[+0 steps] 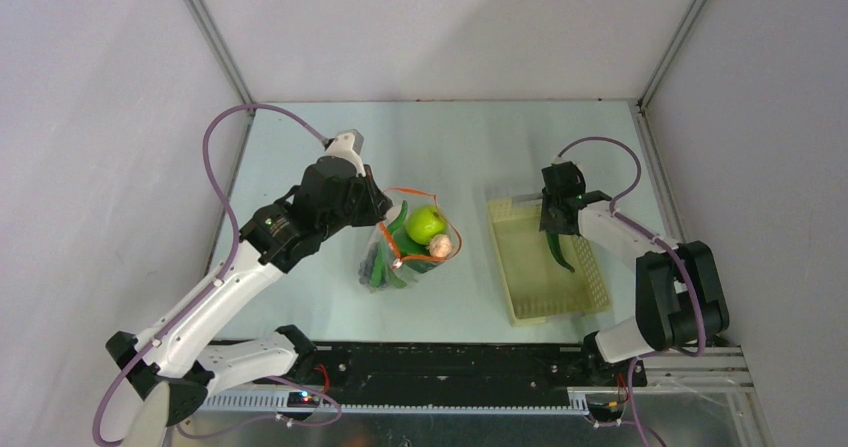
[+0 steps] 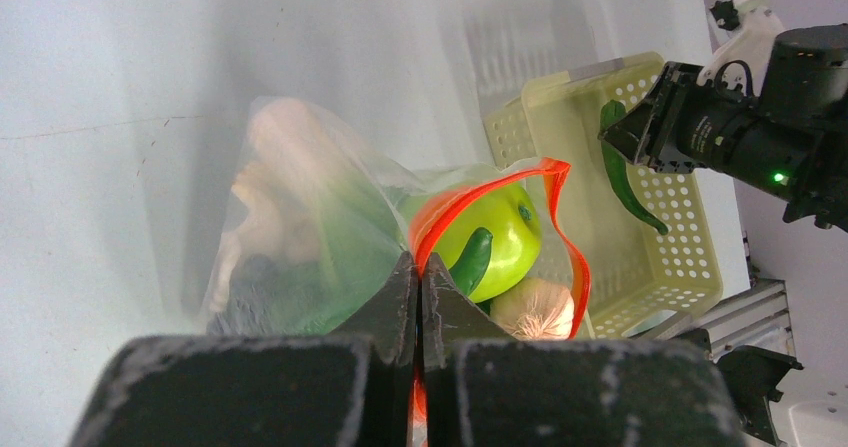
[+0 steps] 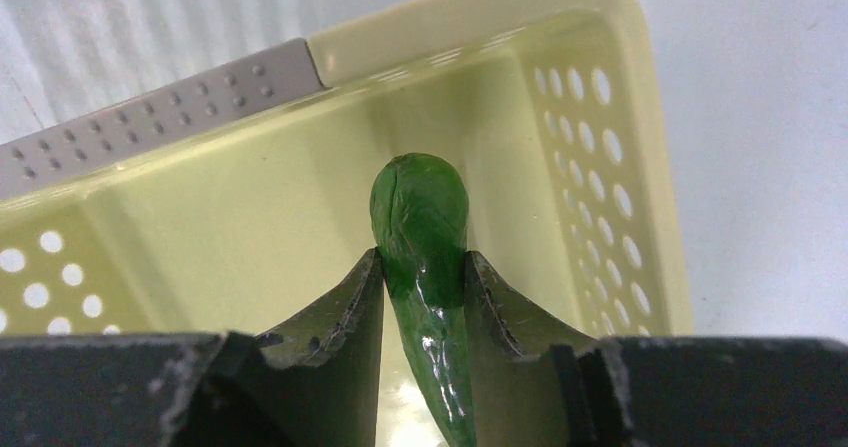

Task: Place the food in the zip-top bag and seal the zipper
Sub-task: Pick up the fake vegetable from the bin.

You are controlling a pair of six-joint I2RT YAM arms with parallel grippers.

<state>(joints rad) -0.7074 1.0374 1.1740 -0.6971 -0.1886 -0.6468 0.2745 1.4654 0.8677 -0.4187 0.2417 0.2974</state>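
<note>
**Orange-red zipper (image 2: 562, 229) pinched, long green pepper (image 3: 420, 207) gripped**

Clear and crinkly, the zip-top bag (image 1: 392, 269) lay near the middle of the desk (image 1: 300, 157), its mouth gaping toward the right edge. Inside the mouth sat the green apple (image 1: 427, 223), with a garlic bulb (image 1: 440, 248) just beside it on the near side and a dark green piece (image 2: 472, 259) leaning against the apple. Further pale and dark food showed blurred through the plastic, too unclear to name.

The left end effector (image 2: 420, 267) had its fingers pressed together on the zipper at the left side of the mouth, the strip running down between them.

Toward the right edge stood a pale yellow perforated basket (image 1: 592, 289). The right end effector (image 3: 424, 267) hung over the basket's far end, both fingers clamped against the pepper's sides. The pepper's blunt end stuck out past the fingertips, and its tapered end pointed down into the basket.
</note>
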